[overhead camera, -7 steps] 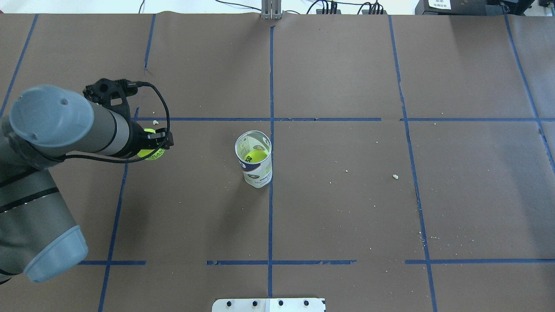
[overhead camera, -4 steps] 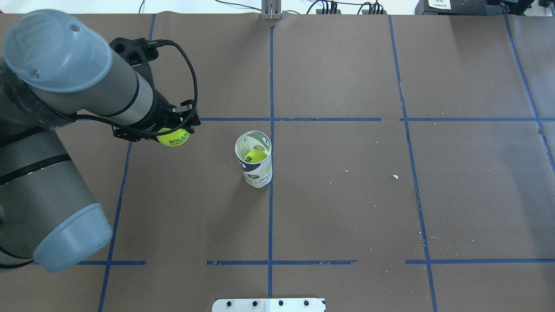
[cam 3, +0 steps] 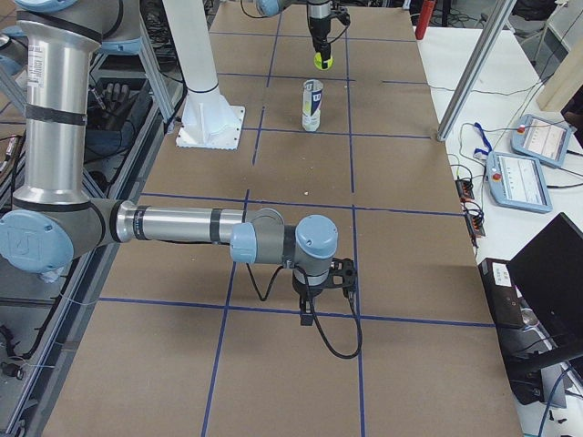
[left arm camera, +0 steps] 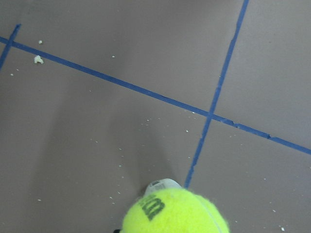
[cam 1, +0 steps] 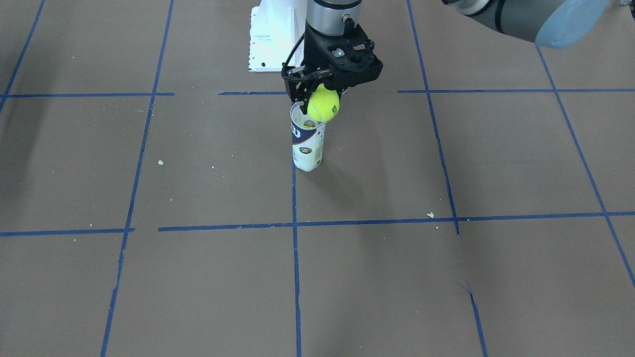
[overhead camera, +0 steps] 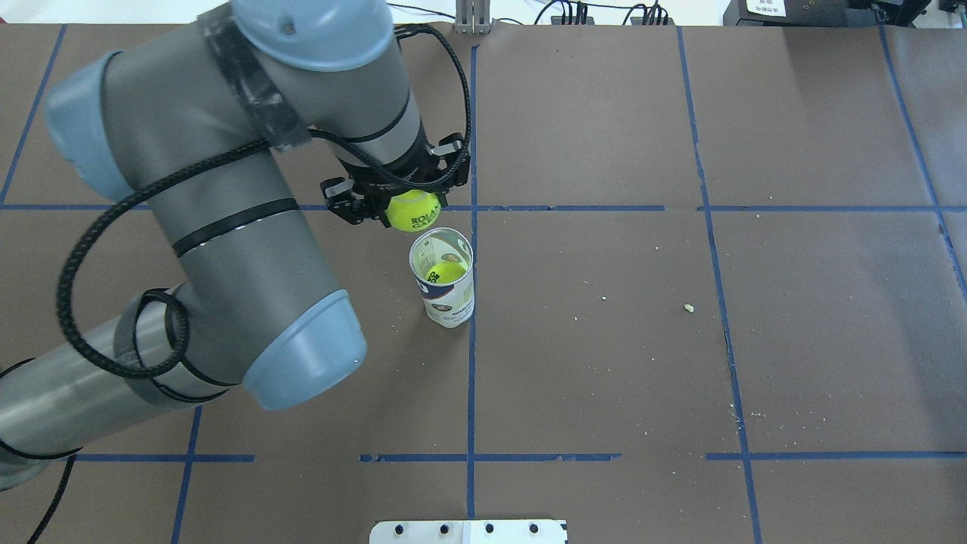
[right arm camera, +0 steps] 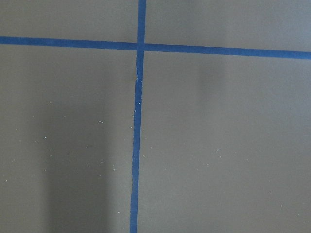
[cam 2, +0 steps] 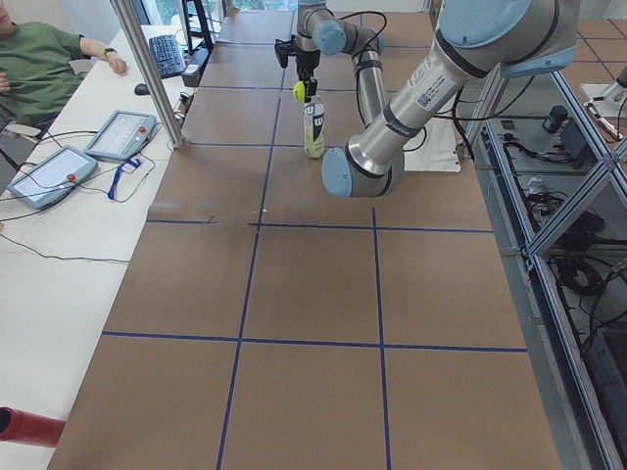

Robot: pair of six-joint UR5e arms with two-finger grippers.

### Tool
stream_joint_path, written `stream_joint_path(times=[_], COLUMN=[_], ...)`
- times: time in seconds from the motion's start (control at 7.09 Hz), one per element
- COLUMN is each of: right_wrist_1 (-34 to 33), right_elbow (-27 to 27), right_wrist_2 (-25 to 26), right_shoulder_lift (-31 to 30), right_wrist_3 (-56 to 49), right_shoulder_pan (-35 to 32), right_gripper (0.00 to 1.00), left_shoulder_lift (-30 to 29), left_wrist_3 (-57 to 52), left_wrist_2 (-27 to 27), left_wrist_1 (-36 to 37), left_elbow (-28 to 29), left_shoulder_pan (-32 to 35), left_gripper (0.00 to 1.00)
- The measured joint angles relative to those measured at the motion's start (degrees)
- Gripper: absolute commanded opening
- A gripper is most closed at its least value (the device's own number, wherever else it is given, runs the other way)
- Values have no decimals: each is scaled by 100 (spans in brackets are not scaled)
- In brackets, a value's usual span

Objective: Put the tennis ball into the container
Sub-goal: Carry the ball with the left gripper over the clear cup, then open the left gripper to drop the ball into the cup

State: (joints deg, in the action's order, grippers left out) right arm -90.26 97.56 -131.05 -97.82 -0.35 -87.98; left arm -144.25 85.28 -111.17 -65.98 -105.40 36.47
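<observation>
My left gripper (overhead camera: 409,199) is shut on a yellow-green tennis ball (overhead camera: 413,211) with dark lettering. It hangs in the air just above and slightly beyond the open mouth of the container (overhead camera: 447,296), a clear tube with a white and navy label standing upright at the table's middle. In the front-facing view the ball (cam 1: 323,105) overlaps the tube's (cam 1: 307,148) rim. Another ball (overhead camera: 444,273) lies inside the tube. In the left wrist view the held ball (left arm camera: 175,213) fills the bottom edge. My right gripper (cam 3: 325,284) shows only in the exterior right view, low over the table; its state cannot be told.
The white pedestal base (cam 1: 270,34) stands behind the tube on the robot's side. Brown paper with blue tape lines (overhead camera: 471,378) covers the table, with small crumbs (overhead camera: 688,307) scattered about. Tablets (cam 2: 120,132) and a seated person are beyond the table's far edge.
My left arm has swung right and risen, carrying the ball from the left grid cell to just over the tube's mouth. The tube has not moved.
</observation>
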Motion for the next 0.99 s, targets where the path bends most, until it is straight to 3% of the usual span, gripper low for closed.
stream_joint_path(times=[0.14,0.28,0.56,0.71,0.99], right_wrist_1=[0,0,0,0,0], right_elbow=[0,0,0,0,0], right_wrist_2=[0,0,0,0,-3], right_shoulder_lift=[1,3,3,5,8], right_wrist_3=[0,0,0,0,0], right_shoulder_pan=[0,0,0,0,0], right_gripper=[100,100,100,100,100], left_shoulder_lift=[-45,-49,28,61,82], left_wrist_3=[33,44,38,34,21], left_wrist_2=[5,14,36,41,43], left_wrist_1=[6,9,5,0,-9], left_elbow=[82,112,86,60,38], left_shoulder_pan=[-128,-240,-346,-355,-360], left_gripper=[2,11,61,100,100])
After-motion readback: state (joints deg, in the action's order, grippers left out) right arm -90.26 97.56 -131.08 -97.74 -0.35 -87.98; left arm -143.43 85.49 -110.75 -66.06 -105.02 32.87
